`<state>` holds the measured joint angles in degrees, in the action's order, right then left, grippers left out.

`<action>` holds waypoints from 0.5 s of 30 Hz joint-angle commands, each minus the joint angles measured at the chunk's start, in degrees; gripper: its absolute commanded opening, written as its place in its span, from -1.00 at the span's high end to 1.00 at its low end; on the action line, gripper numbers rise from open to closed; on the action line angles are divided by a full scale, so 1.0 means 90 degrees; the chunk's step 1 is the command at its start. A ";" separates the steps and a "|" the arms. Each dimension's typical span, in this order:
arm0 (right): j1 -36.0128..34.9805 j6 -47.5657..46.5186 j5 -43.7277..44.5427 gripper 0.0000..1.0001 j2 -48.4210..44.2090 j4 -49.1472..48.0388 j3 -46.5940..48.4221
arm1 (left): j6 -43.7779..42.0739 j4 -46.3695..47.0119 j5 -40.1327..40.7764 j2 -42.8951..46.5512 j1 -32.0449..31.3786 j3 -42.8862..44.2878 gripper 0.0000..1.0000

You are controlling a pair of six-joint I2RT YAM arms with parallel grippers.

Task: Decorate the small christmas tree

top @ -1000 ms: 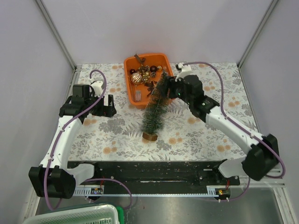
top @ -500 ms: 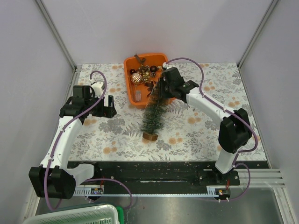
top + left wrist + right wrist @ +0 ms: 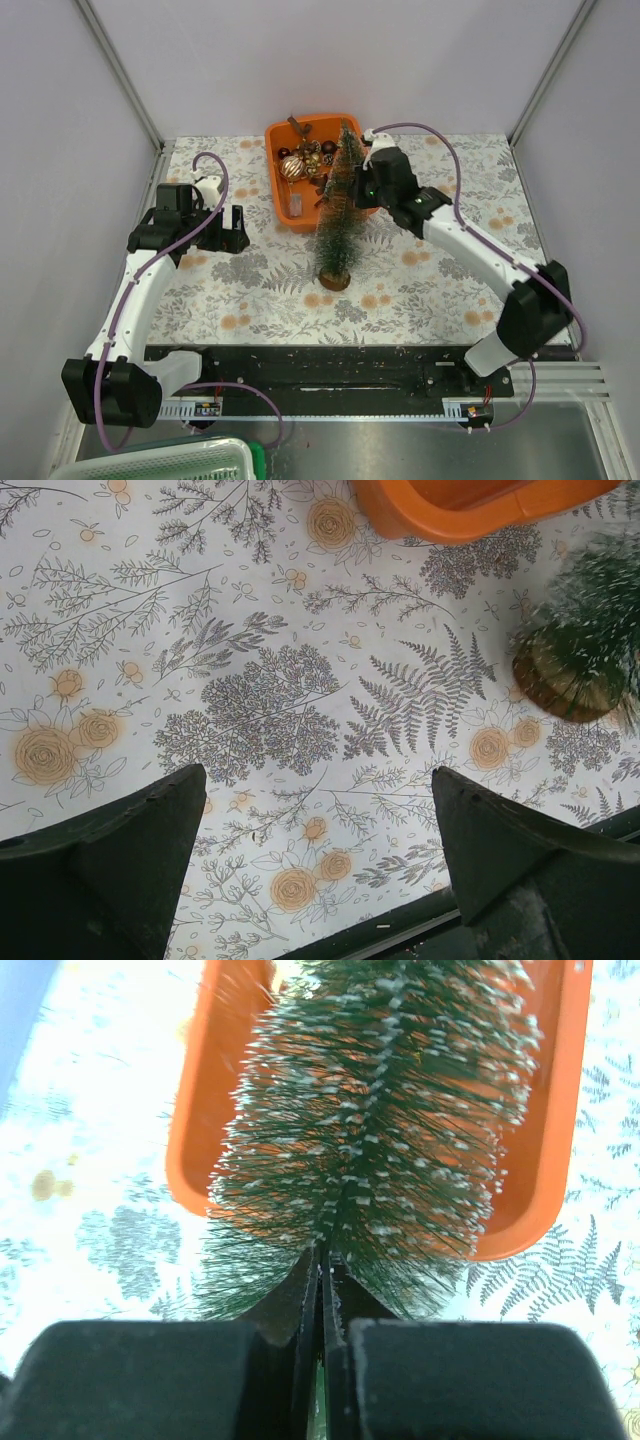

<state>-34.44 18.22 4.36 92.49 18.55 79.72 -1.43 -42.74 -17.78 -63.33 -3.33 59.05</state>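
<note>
The small christmas tree [image 3: 338, 215] stands almost upright on its wooden base just in front of the orange tray [image 3: 272, 150]. My right gripper [image 3: 358, 186] is shut on its upper stem from the right. In the right wrist view the jaws [image 3: 322, 1260] are pressed together among the frosted bristles of the tree [image 3: 380, 1110]. My left gripper [image 3: 232, 226] hovers open over the cloth to the left, nothing between its fingers [image 3: 130, 840]. The tree's base [image 3: 560, 680] shows blurred at the right edge of the left wrist view.
The orange tray [image 3: 545, 1190] holds several ornaments [image 3: 302, 160], brown and gold baubles and dark pieces. A floral tablecloth [image 3: 250, 290] covers the table. White walls close in left, right and back. A black rail [image 3: 320, 365] runs along the near edge.
My right gripper has closed on the tree's upper part and raised it from leaning on the tray to nearly upright; its base slid slightly right. The left arm has not moved.
</note>
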 commanded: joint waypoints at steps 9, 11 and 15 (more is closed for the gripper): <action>-0.0012 0.0240 -0.0553 1.00 -0.2502 -0.2948 -0.2762 | 0.0091 0.0276 0.0052 0.0103 -0.0011 0.0041 -0.98; -0.0012 0.0484 -0.0514 1.00 -0.2824 -0.3202 -0.3221 | 0.0091 0.0286 0.0062 0.0084 -0.0011 0.0041 -0.98; -0.0031 0.0895 -0.0514 1.00 -0.3264 -0.3681 -0.3779 | 0.0130 0.0286 0.0052 0.0035 -0.0011 0.0070 -0.98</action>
<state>-34.46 21.98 -0.03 67.77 -6.66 47.90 -1.15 -42.72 -17.72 -63.33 -3.33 59.00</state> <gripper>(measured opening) 0.022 0.988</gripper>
